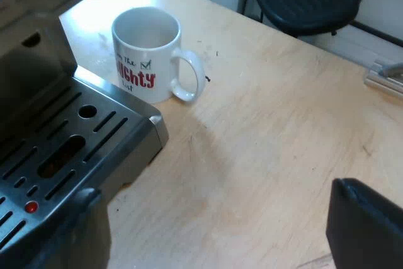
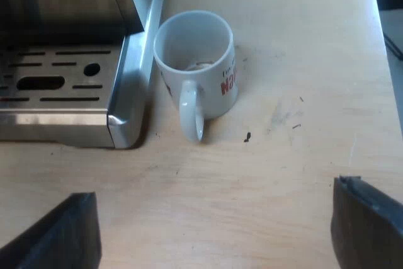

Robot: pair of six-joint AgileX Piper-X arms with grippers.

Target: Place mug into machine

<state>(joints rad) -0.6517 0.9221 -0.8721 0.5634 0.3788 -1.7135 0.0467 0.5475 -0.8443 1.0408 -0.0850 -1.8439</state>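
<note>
Right wrist view: mug [image 2: 194, 61] stands ahead of the spread right pincer [image 2: 213, 228], handle [image 2: 191, 114] facing it. Likely rigid, smooth, breakable; pinch the handle.

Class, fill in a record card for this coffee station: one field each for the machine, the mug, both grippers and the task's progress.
Machine: steel espresso machine with slotted drip tray
Mug: white ceramic mug with red lettering, upright on the light wooden table, beside the tray's corner
Left gripper: open, holding nothing
Right gripper: open, facing the mug's handle
Progress: mug not yet on tray
</note>
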